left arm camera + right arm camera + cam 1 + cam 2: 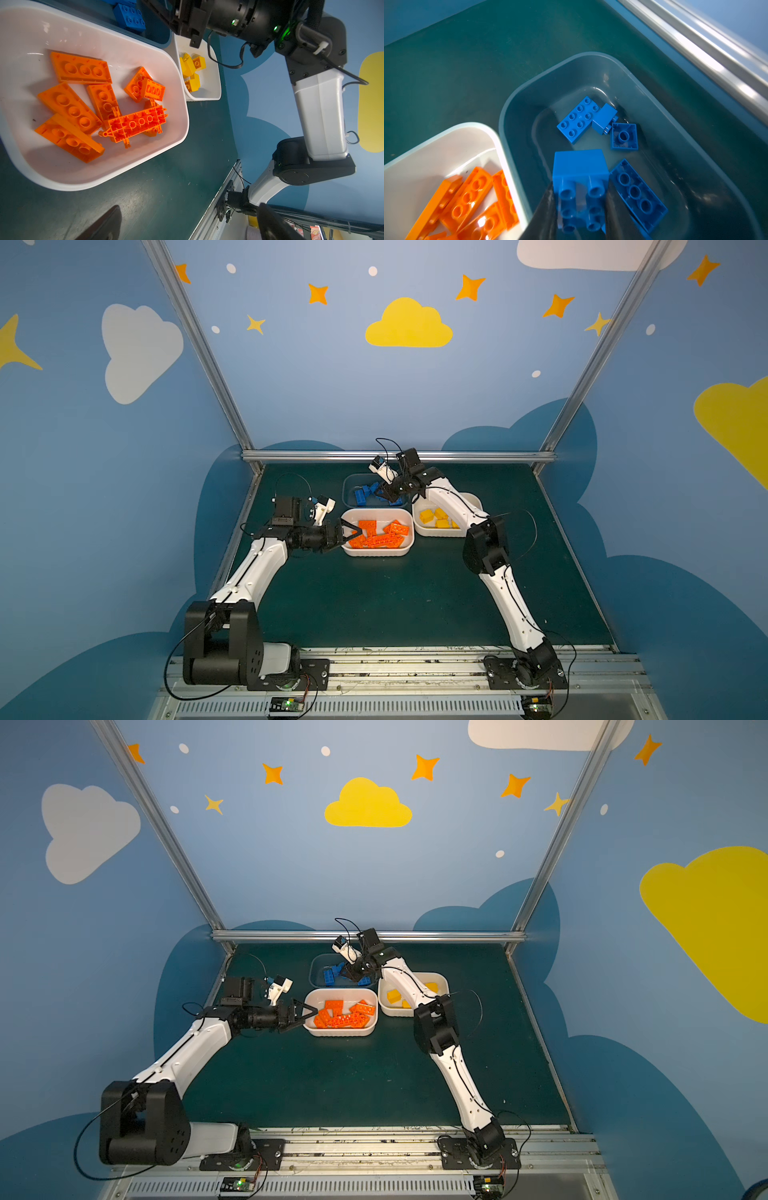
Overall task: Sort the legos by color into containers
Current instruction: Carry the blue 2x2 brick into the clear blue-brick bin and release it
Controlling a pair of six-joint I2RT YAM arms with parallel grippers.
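Well inside clear tub [517, 104] rim, gripped blue brick [579, 164]

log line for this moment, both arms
right gripper: shut on blue brick, over transparent tub | left gripper: open, empty, by white tub of orange bricks | yellow bricks: in other white tub

I log a dark green table mat [374, 605] under the workspace. An aluminium rail [399, 456] runs along its far edge, and the blue wall [332, 385] behind it carries a yellow cloud [409, 325] and orange stars [318, 294]. At the near left edge, a small circuit board [286, 704] shows a green light.
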